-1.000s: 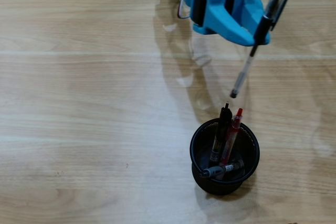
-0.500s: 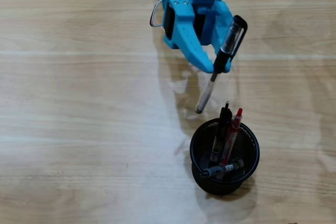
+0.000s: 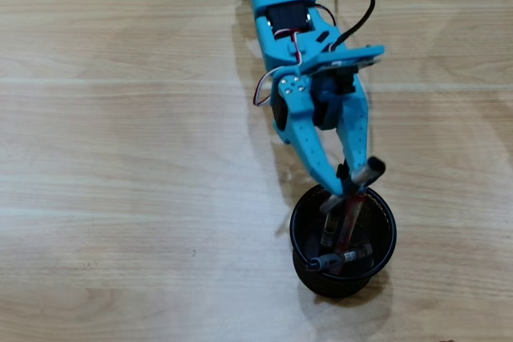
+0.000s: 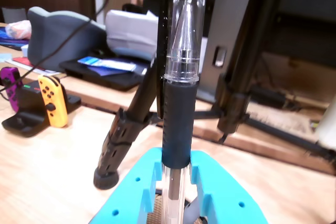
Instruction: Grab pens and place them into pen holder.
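Nearest the lower edge of the table [image 3: 120, 198] in the overhead view stands the pen holder [image 3: 300, 234], right of centre; three pens already inside: a grey pen [image 3: 337, 259] lying across the bottom, an all-black pen [image 3: 329, 230] and a red pen [image 3: 346, 226] leaning toward the cup's far rim.

Just beyond, over that far rim, the gripper [image 3: 346, 182] points down toward the cup; jaws closed on the clear pen [image 3: 365, 174], black cap end showing at the fingertips; part of the clear barrel shows past the fingertips, on their lower left, but how deep its tip sits in the cup I cannot tell.

Wrist view confirms the grip: clear pen [image 4: 178, 103] pinched between the blue fingers [image 4: 220, 192], long axis near upright, rubber grip section just above the pinch.

Judgement: holder lies directly beneath the held pen; with the barrel steep over the opening, release looks like the step in hand; last of four.

Farther up the table, the blue arm [image 3: 280, 6] runs back to the top edge.
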`<state>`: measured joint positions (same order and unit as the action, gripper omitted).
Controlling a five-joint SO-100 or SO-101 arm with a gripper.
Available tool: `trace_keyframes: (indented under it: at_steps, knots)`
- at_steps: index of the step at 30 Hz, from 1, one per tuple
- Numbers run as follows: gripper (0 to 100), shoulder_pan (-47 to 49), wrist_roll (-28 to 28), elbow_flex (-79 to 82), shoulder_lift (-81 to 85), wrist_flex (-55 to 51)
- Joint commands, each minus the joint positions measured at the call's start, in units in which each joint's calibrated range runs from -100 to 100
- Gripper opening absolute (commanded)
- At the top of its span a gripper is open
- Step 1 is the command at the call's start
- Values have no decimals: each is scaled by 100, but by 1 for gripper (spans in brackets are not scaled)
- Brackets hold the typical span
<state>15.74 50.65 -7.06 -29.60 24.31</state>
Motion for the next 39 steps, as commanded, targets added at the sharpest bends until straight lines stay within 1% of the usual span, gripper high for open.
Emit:
trace_keyframes:
  at_steps: [1,5,10,12,22,24,26,28,30,34,39]
  knots:
    - [2,37,109,-335,-85,44]
    - [3,19,109,-335,-177,44]
    - [11,19,109,-335,-186,44]
    - [13,10,94,-335,-186,44]
    - [13,-44,73,-335,-18,53]
    - [10,-44,38,-200,260,-24]
    - [1,-44,-196,224,638,-33]
    - [3,-44,-450,845,1158,-16]
    - [2,-44,-643,1594,1788,-24]
    - [2,-135,-998,3531,3292,-24]
    - [2,-389,-1608,6046,5383,-24]
